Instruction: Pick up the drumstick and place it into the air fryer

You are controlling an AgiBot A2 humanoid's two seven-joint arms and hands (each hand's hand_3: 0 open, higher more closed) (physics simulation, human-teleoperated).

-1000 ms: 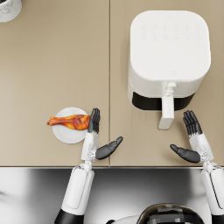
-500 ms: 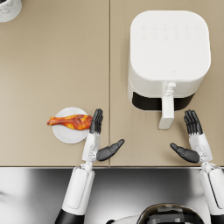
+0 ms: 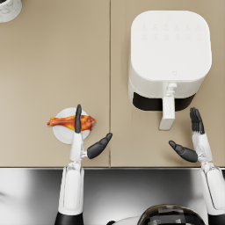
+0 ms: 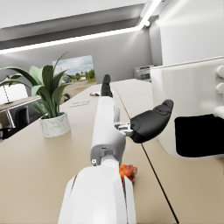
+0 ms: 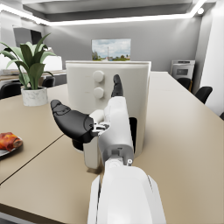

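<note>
The drumstick (image 3: 63, 121), orange-brown, lies on a small white plate (image 3: 61, 135) near the table's front left. My left hand (image 3: 82, 139) is open above it, its straight fingers (image 3: 78, 117) crossing over the meat and its thumb spread to the right. In the left wrist view the left hand (image 4: 131, 120) holds nothing and the drumstick (image 4: 128, 171) peeks from under the forearm. The white air fryer (image 3: 169, 55) stands at the back right, its dark drawer slot showing behind the handle (image 3: 167, 112). My right hand (image 3: 193, 141) is open and empty in front of the fryer.
A potted plant in a white pot (image 3: 9, 8) stands at the table's far left corner, also seen as the plant (image 4: 47, 101). A seam (image 3: 110, 79) runs down the tabletop between plate and fryer. The table's front edge (image 3: 132, 167) lies just behind both wrists.
My left hand has shifted left, so its fingers now lie over the drumstick instead of beside the plate. The right hand has barely moved.
</note>
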